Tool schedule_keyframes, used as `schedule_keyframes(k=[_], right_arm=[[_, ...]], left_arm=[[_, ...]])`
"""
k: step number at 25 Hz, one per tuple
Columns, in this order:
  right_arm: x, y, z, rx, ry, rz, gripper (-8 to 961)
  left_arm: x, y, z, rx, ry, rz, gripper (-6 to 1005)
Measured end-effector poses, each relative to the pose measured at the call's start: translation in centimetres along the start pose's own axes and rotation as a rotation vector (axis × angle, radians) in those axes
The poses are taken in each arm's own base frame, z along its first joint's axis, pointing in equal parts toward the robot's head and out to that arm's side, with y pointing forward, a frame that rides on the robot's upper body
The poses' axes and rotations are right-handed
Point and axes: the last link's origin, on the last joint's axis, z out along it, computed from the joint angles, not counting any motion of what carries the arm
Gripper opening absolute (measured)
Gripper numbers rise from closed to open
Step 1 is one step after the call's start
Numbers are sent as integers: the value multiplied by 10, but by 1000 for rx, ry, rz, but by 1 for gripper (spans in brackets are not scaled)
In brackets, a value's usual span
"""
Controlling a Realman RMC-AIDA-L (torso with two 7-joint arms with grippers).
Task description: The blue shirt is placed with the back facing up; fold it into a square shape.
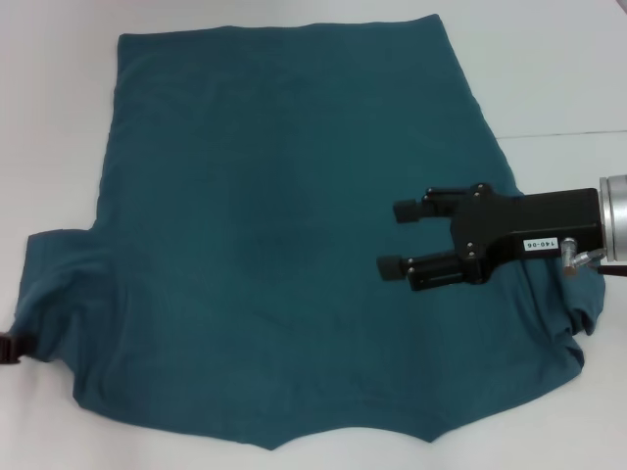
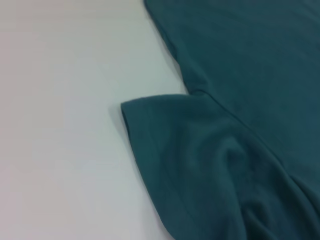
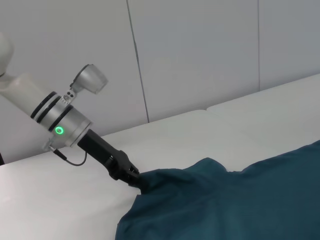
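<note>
The blue shirt (image 1: 284, 245) lies spread on the white table (image 1: 59, 147), plain side up, with its hem at the far side and its sleeves near me. My right gripper (image 1: 397, 238) is over the shirt's right part, open, its fingers pointing left with nothing between them. At the left edge, my left gripper (image 1: 8, 348) sits at the tip of the left sleeve (image 2: 200, 165). In the right wrist view the left gripper (image 3: 136, 181) is shut on that sleeve's cloth (image 3: 165, 185), which rises to a peak at its tip. The shirt's right sleeve (image 1: 573, 328) is bunched under my right arm.
A seam in the table top (image 1: 558, 134) runs to the right of the shirt. A panelled wall (image 3: 200, 60) stands behind the table. Bare white table surrounds the shirt on the left and far sides.
</note>
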Motion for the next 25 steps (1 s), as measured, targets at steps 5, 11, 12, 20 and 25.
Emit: schedule_keyframes(k=[5, 11, 12, 20, 25], right_arm=[[2, -1, -1, 18, -19, 7, 908], [10, 0, -8, 49, -51, 7, 908], [12, 0, -9, 54, -58, 8, 908], [29, 4, -18, 84, -92, 29, 908], [37, 7, -21, 90, -101, 46, 908]], left_arm=[[15, -5, -9, 26, 40, 2, 64], [40, 2, -21, 16, 76, 65, 63], [45, 6, -21, 6, 77, 79, 62], [72, 41, -11, -71, 58, 199, 94], [83, 69, 1, -116, 30, 278, 114]])
